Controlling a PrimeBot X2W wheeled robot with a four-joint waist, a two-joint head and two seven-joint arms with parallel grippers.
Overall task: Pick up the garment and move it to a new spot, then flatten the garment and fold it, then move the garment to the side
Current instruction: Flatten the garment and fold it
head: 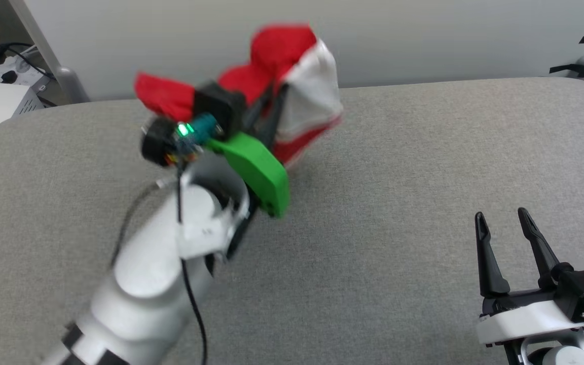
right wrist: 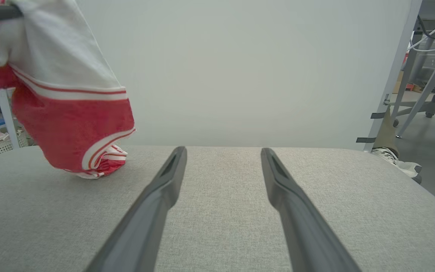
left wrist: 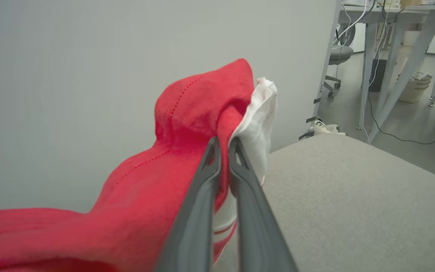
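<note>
Stretching across every view, a grey padded surface (head: pixel 398 177) is backed by a pale wall (head: pixel 424 40). A white power strip (head: pixel 3 68) is seen at 10 o'clock in the head view, and desk legs (left wrist: pixel 401 75), an office chair (left wrist: pixel 340 53) and a shoe (left wrist: pixel 325 127) are seen at 2 o'clock in the left wrist view. Part of the garment (head: pixel 282 50) is covered in the head view by the left arm's green wrist mount (head: pixel 259 167). The garment is held bunched and lifted at 12 o'clock of the surface, near the wall, pinched between the nearly closed fingers of the left gripper (left wrist: pixel 225 142). Red cloth and a white sleeve are gathered there (blurred in the head view). The right gripper (head: pixel 501 215) is spread wide and empty at 4 o'clock, well apart. White-and-red striped trim and a lowest fold touching the surface are shown in the right wrist view, whereas a dotted seam line is shown in the left wrist view.
</note>
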